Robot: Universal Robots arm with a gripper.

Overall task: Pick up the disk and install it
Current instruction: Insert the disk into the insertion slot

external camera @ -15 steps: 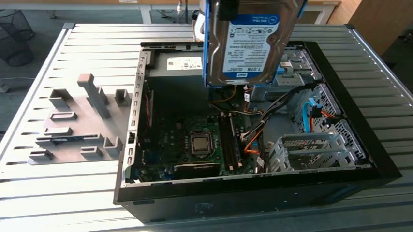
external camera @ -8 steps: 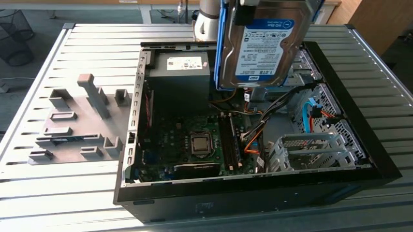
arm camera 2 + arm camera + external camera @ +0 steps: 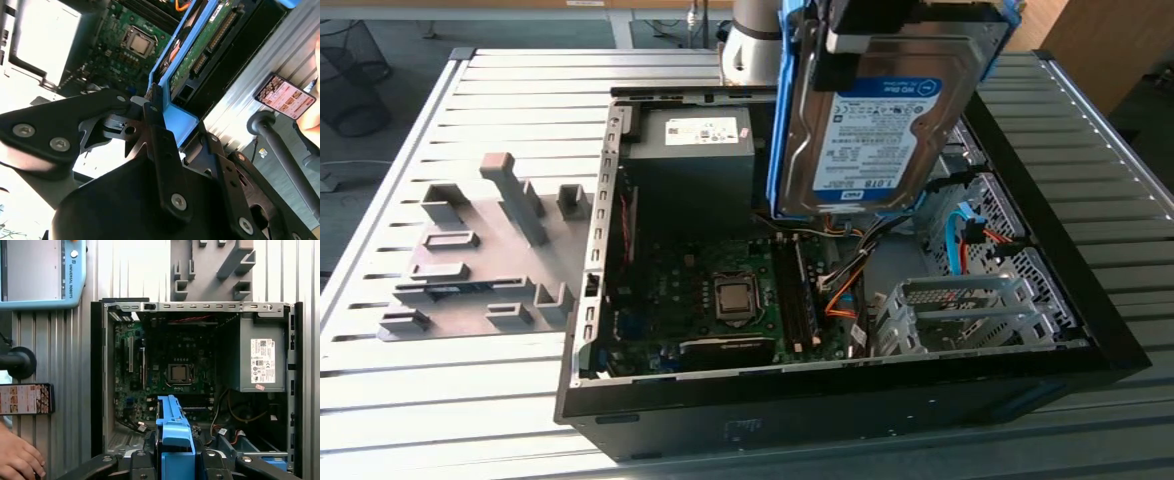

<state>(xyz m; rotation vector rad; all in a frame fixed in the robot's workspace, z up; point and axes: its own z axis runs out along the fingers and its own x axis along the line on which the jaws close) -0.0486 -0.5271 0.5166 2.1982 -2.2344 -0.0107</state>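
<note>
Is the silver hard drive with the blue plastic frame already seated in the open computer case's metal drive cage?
No, the gripper holds the disk in the air above the open case.

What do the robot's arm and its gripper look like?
The gripper is matte black, built from flat, angular link plates joined by round silver screws. In the exterior view, the arm is a smooth silver-grey cylinder.
</note>
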